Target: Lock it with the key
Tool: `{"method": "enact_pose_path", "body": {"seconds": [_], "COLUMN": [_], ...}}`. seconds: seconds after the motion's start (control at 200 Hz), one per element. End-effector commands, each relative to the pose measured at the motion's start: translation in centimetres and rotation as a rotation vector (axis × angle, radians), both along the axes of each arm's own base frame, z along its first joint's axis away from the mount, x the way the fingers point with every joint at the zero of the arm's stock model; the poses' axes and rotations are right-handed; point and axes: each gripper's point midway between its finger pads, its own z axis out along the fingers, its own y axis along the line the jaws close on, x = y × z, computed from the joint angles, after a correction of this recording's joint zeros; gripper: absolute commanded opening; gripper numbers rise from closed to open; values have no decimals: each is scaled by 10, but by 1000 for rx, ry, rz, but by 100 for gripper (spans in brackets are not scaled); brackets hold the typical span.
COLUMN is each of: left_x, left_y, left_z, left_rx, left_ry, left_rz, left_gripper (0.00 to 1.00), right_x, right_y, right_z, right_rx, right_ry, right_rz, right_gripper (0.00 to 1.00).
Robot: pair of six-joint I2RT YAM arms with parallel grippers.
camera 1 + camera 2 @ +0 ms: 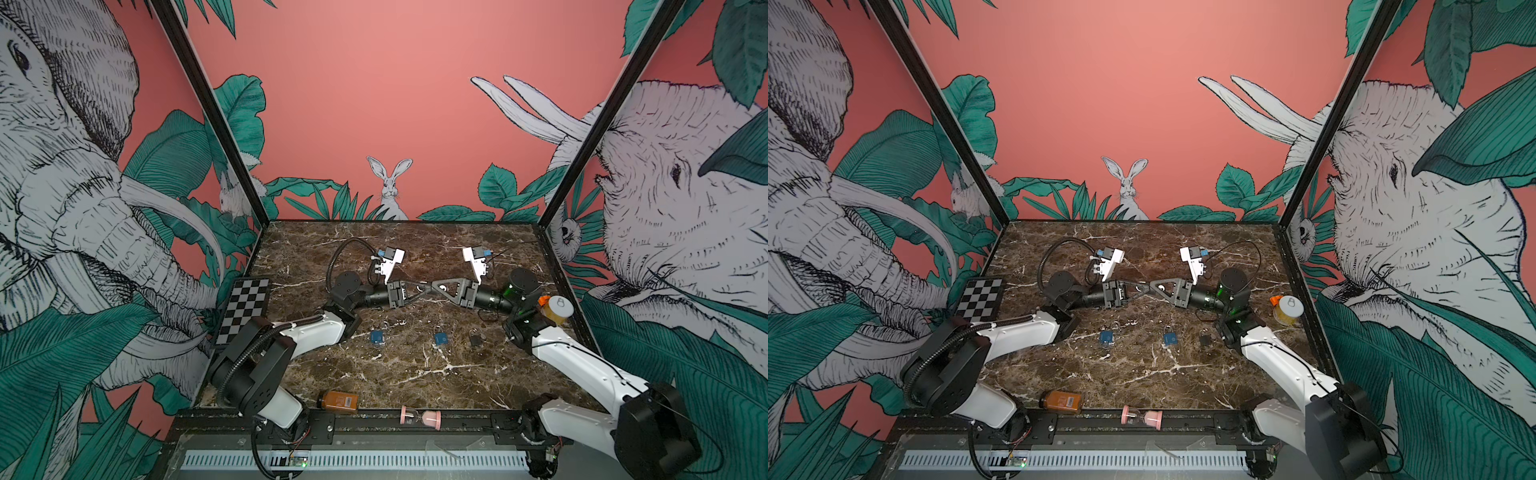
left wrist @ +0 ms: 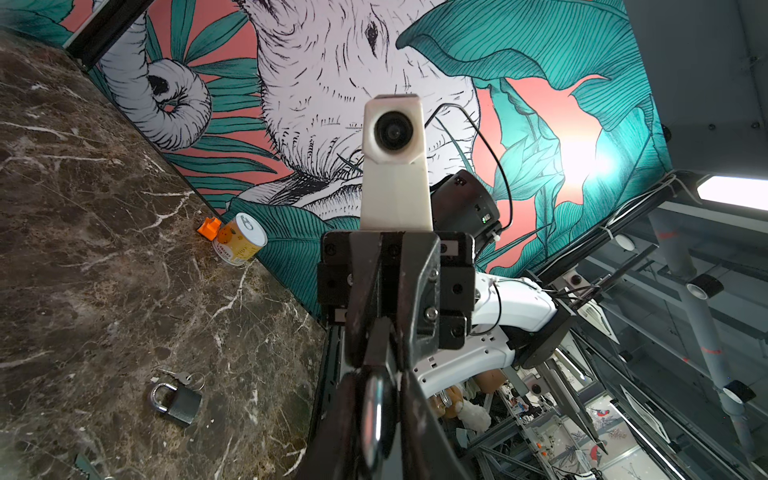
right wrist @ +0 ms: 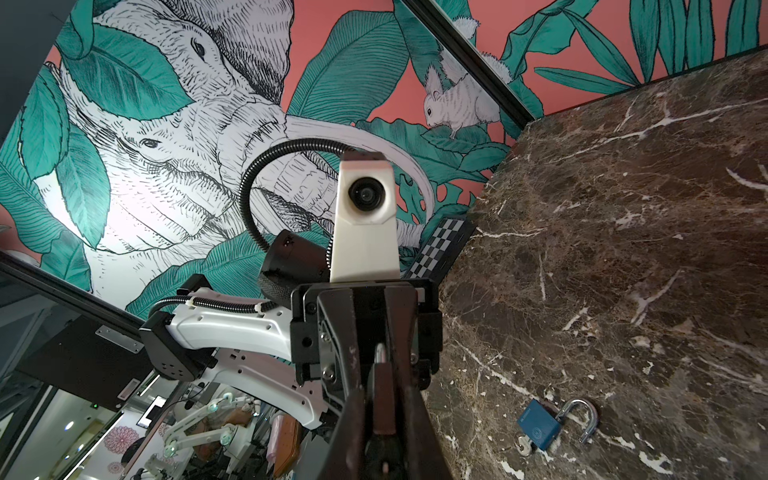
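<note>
**Top views:** Both arms reach to mid tabletop [image 1: 415, 374] and meet tip to tip above it. Right gripper [image 1: 434, 286] has its fingers pressed together to a point. A small silver key [image 1: 421, 286] sits at that tip, too small to read its shape. Left gripper [image 1: 427, 289] fingers stand a little apart in a narrow V, w/ key and R tip between them. Same in both top views: key [image 1: 1149, 284], off the tabletop.

Nearer the front, in a rough row and well apart from the grippers, lie blue padlock [image 1: 377, 336], second blue padlock [image 1: 440, 339] and dark padlock [image 1: 476, 338]. At the front edge an amber bottle [image 1: 337, 401] lies on its side, w/ a pink hourglass [image 1: 419, 417] lying near it. At the R edge is a can [image 1: 559, 309] w/ an orange piece [image 1: 543, 300] just beside. A checkerboard [image 1: 245, 309] is at the L edge.

**Left wrist:** The left gripper [image 2: 376, 382] has its fingers either side of the key's shiny rounded edge [image 2: 372, 415]. Can't tell if they clamp it or only flank it. Right gripper [image 2: 380, 353] faces the cam head-on, fingers together, tips meeting the metal. Dark padlock [image 2: 176, 405] lies flat w/ shackle closed and a key ring [image 2: 183, 376] just beside it.

**Right wrist:** Right gripper [image 3: 382, 374] fingers are together. A silver bit of key [image 3: 379, 353] pokes just past the tips, toward the left gripper [image 3: 370, 328] seen head-on. An open blue padlock [image 3: 538, 428] lies flat, shackle swung open. Can't tell which of the two blues it is.
</note>
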Motion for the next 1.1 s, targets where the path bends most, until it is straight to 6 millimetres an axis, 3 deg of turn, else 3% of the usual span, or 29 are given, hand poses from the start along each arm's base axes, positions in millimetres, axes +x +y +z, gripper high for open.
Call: {"method": "enact_pose_path", "body": {"seconds": [0.0, 0.095, 0.275, 0.435, 0.485, 0.6, 0.725, 1.095], "left_x": [-7, -7, -5, 9, 12, 11, 6, -14], "left_y": [-3, -3, -6, -1, 6, 21, 25, 26], "left_z": [16, 16, 14, -16, -23, -18, -8, 10], "left_rx": [-32, -31, -19, 128, 178, 222, 193, 128], "left_ry": [-53, -57, -41, -40, -83, -157, -160, -282], "left_rz": [-29, -29, -38, 98, 160, 239, 178, 94], "left_gripper": [19, 18, 0, 0, 0, 0, 0, 0], "right_x": [-4, -5, -4, 3, 7, 12, 17, 20], "right_y": [3, 4, 5, 1, -2, -8, -12, -35], "right_z": [20, 19, 16, 11, 6, -1, -2, 20], "right_rx": [22, 17, 2, -42, -83, -135, -145, -195], "right_ry": [-81, -75, -66, -72, -69, -71, -74, -163], "right_rz": [21, 28, 20, -37, -75, -120, -153, -246], "right_gripper": [0, 0, 0, 0, 10, 32, 42, 47]}}
